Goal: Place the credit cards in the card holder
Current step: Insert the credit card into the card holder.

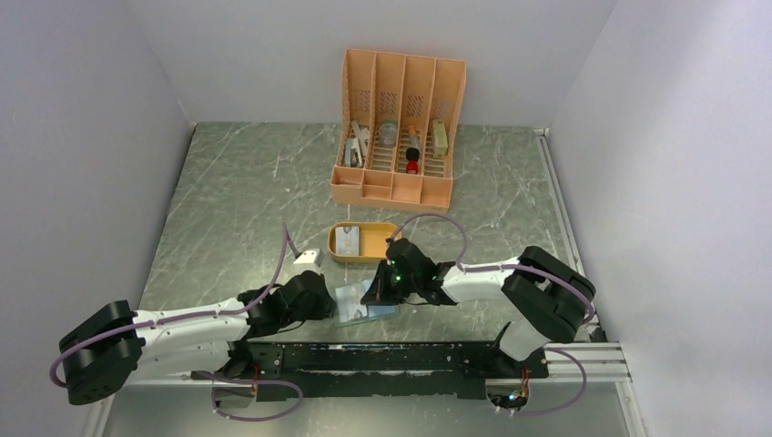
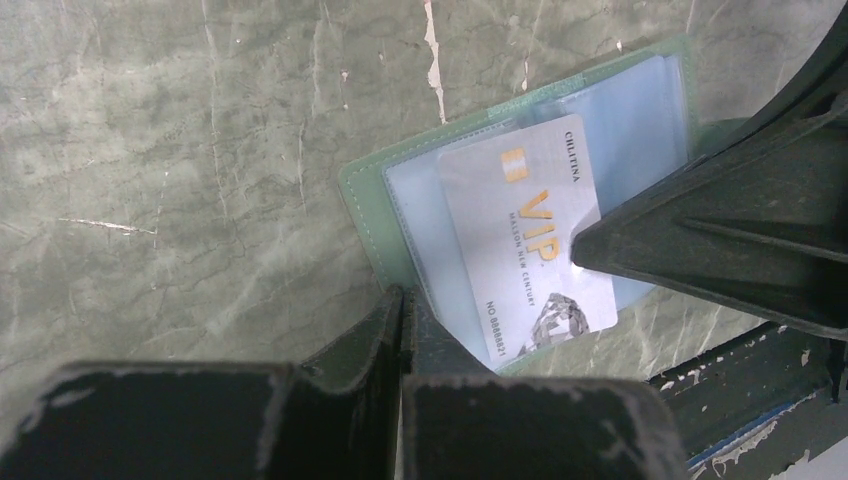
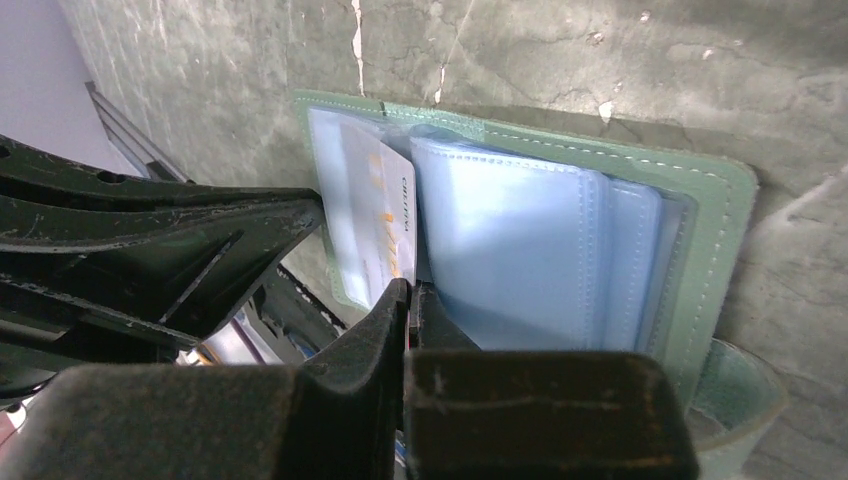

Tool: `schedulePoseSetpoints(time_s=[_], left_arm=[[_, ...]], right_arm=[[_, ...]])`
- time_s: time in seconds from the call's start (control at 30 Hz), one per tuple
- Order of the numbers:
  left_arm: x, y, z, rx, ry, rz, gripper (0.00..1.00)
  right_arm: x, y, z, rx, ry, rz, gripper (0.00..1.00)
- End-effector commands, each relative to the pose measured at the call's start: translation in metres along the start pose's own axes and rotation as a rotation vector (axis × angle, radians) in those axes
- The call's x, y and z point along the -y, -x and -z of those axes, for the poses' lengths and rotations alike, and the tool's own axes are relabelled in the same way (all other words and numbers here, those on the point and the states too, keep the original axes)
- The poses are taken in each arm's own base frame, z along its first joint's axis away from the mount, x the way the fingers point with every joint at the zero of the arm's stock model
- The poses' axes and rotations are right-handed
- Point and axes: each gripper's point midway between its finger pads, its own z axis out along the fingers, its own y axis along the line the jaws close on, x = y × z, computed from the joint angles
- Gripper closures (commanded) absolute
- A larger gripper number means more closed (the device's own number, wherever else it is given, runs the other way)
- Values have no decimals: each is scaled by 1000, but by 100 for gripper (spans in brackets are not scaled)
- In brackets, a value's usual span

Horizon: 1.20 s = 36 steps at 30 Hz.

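The card holder [image 1: 356, 309] lies open on the table near the arms, grey-green with clear pockets [image 3: 520, 240]. A pale credit card [image 2: 530, 240] marked VIP rests askew over its left half [image 2: 400, 200], one edge running into the shut jaws of my right gripper [image 3: 408, 290], whose dark fingers [image 2: 720, 240] reach in from the right. My left gripper [image 2: 405, 300] is shut, and its tip is at the holder's left edge. Another credit card [image 1: 347, 239] lies in the orange oval tray [image 1: 382, 250].
A tall orange slotted organizer [image 1: 398, 82] with small items stands at the back. A small white block [image 1: 308, 259] on my left arm sits left of the tray. The black base rail [image 1: 382, 360] runs just in front of the holder.
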Motion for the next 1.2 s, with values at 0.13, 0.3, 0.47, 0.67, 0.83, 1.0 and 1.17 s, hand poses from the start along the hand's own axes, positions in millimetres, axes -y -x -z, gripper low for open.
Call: schedulePoseSetpoints(time_s=[0.13, 0.3, 0.47, 0.67, 0.83, 1.0, 1.17], left_arm=[[-11, -19, -1, -72, 24, -15, 95], [-11, -20, -2, -73, 25, -18, 95], [-10, -20, -3, -75, 23, -16, 95], [-12, -18, -2, -68, 32, -19, 95], [-13, -18, -1, -65, 34, -16, 95], [-13, -17, 0, -63, 34, -15, 95], [-14, -18, 0, -63, 34, -15, 95]], right_arm=[[8, -10, -8, -27, -48, 61, 100], [6, -10, -8, -35, -43, 85, 100], [2, -13, -10, -51, -33, 95, 100], [-1, -10, -5, -40, -44, 97, 92], [-4, -8, -1, -32, -44, 96, 76], [-5, -6, 1, -24, -45, 92, 64], [-7, -7, 1, -28, -27, 92, 60]])
